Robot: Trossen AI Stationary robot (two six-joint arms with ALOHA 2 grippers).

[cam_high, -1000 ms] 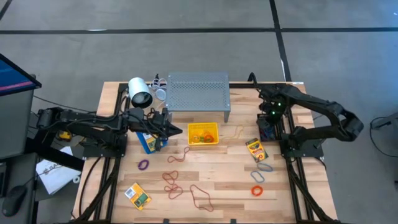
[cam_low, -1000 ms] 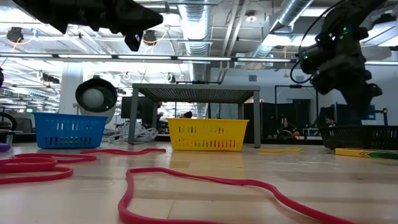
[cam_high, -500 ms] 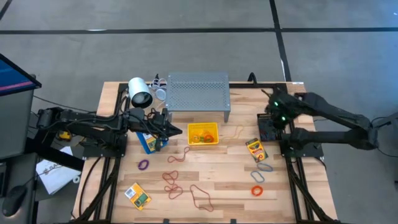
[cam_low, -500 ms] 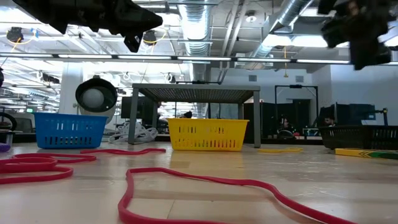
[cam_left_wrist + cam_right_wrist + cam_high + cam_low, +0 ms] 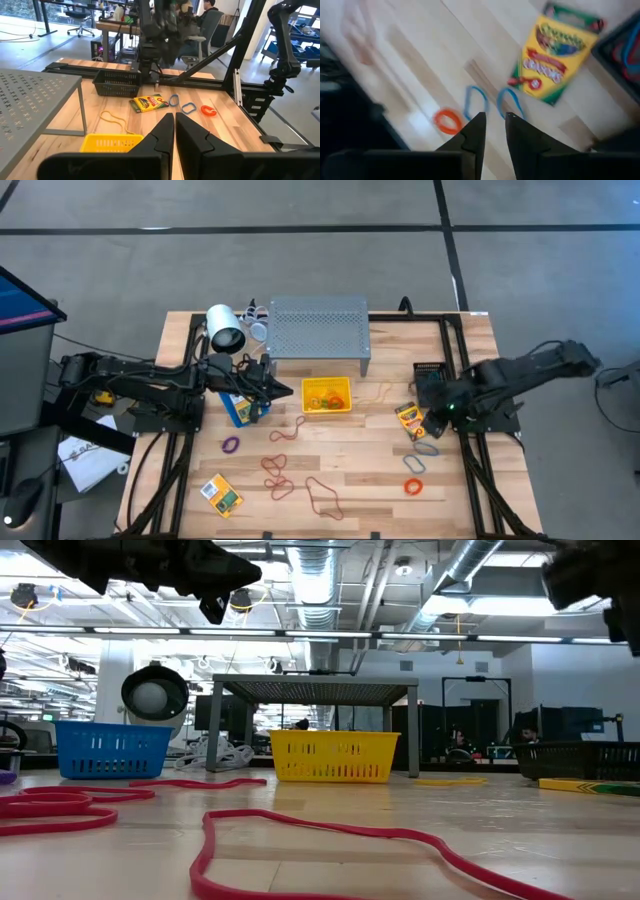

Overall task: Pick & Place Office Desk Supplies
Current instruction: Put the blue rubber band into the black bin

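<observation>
Bright even overhead light, ceiling strip glare in low view, right wrist view motion-blurred

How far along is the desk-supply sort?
Done: some bands lie in the yellow bin and the black bin. In hand: nothing; the right gripper hangs over two blue bands beside a crayon box, and the left gripper is shut and empty. Left: loose bands and another crayon box.
</observation>
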